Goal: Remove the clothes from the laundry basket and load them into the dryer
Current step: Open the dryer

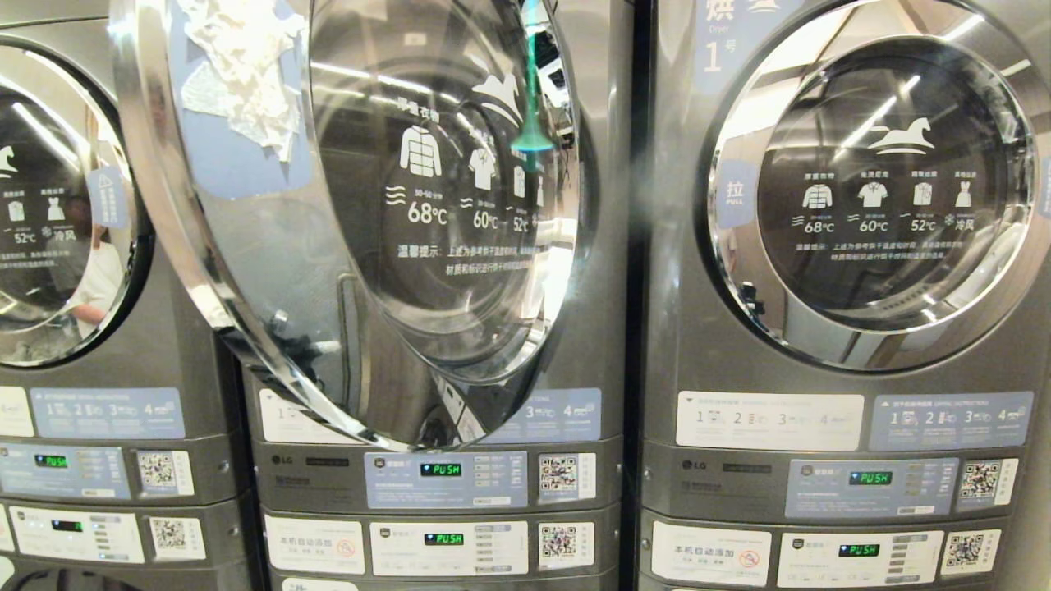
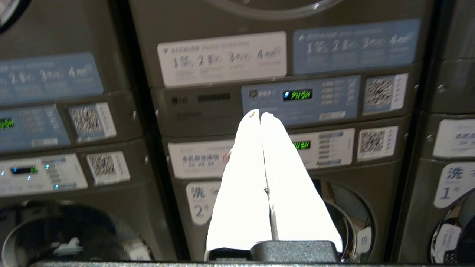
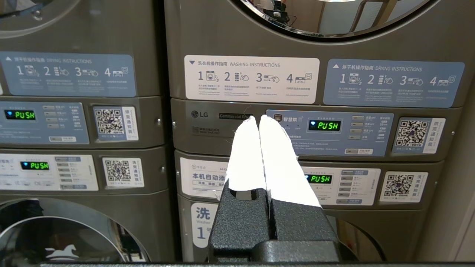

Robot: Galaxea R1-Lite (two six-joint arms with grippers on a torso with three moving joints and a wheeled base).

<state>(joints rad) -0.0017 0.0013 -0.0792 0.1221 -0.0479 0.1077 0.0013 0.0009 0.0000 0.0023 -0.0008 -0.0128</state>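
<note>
The middle dryer (image 1: 591, 345) stands with its round glass door (image 1: 361, 222) swung open toward me. The laundry basket and the clothes are out of view. Neither gripper shows in the head view. In the left wrist view my left gripper (image 2: 259, 113) is shut and empty, its white fingers (image 2: 241, 178) pressed together and aimed at the middle stack's control panel (image 2: 297, 95). My right gripper (image 3: 258, 118) is also shut with nothing in it, facing the right stack's control panel (image 3: 324, 125).
A second dryer (image 1: 883, 180) on the right and a third (image 1: 49, 205) on the left have closed doors. Washers sit under the dryers (image 2: 345, 218) (image 3: 55, 233). The open door's chrome rim (image 1: 164, 205) juts out in front of the left machine.
</note>
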